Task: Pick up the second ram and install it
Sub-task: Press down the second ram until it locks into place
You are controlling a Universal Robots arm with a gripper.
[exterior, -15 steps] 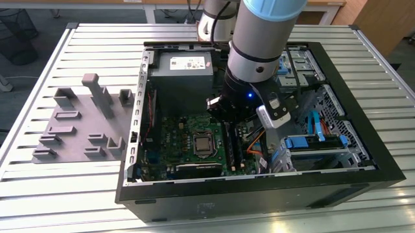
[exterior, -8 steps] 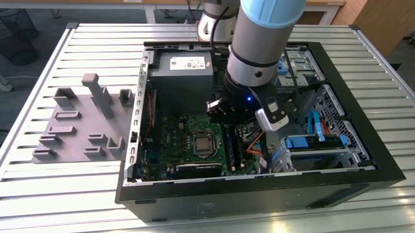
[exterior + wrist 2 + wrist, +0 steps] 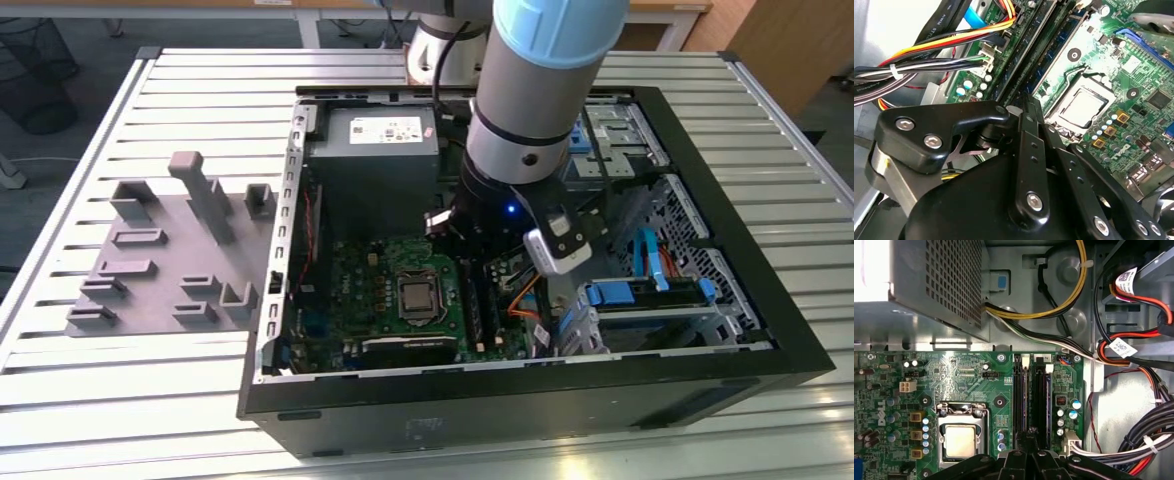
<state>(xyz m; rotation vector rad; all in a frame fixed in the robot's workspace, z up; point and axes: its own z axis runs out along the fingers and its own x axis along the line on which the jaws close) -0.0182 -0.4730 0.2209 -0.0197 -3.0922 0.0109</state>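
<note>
My gripper (image 3: 1026, 440) hangs low inside the open computer case (image 3: 747, 300), its dark fingers drawn together over the near end of the two memory slots (image 3: 1019, 395). In the second wrist view the gripper (image 3: 1026, 102) tapers to one narrow tip just short of the memory slots (image 3: 1046, 50). Both slots hold long dark strips with white latches at their far end. I cannot tell which strip is the second ram. Nothing shows between the fingers. In the exterior view the arm (image 3: 514, 170) reaches down beside the processor socket (image 3: 418, 295).
The power supply (image 3: 374, 150) stands at the back of the case. Cable bundles (image 3: 1134, 440) run along the slots' other side. Light-blue drive brackets (image 3: 627, 292) lie at the exterior view's right. A grey part holder (image 3: 160, 260) rests on the slatted table.
</note>
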